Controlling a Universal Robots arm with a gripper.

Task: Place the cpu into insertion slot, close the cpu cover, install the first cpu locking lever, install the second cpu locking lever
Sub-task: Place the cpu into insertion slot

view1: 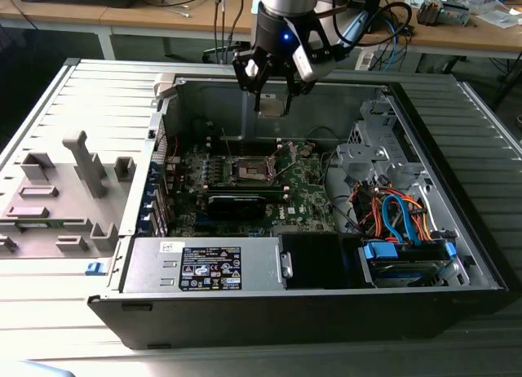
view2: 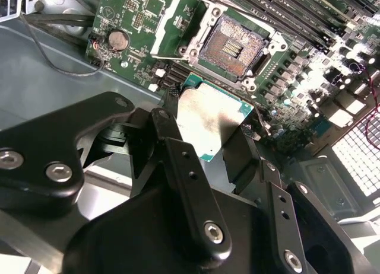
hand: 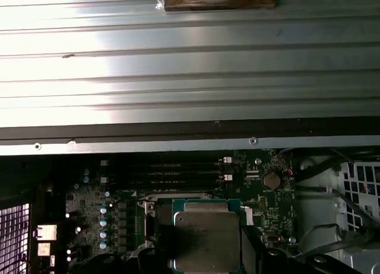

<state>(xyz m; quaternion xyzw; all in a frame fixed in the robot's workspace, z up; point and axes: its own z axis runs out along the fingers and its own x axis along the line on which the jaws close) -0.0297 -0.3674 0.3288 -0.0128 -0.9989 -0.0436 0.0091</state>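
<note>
- One cpu [view2: 211, 123] is held by its edges between the jaws, which are about half open, above the open computer case [view1: 326, 312].
- One insertion slot [view2: 228, 45] is left uncovered on the green board, and its one cpu cover [view2: 163, 31] is swung open beside it.
- One coin cell [view2: 117, 40] is seen near the slot.
- Blue and orange cables [view1: 400, 218] are bundled at the exterior view's right.
- One grey fixture [view1: 86, 161] is set on the bench [view1: 49, 312].
- In the first wrist view the slot is mostly hidden behind the cpu, one edge of which is cut off.
</note>
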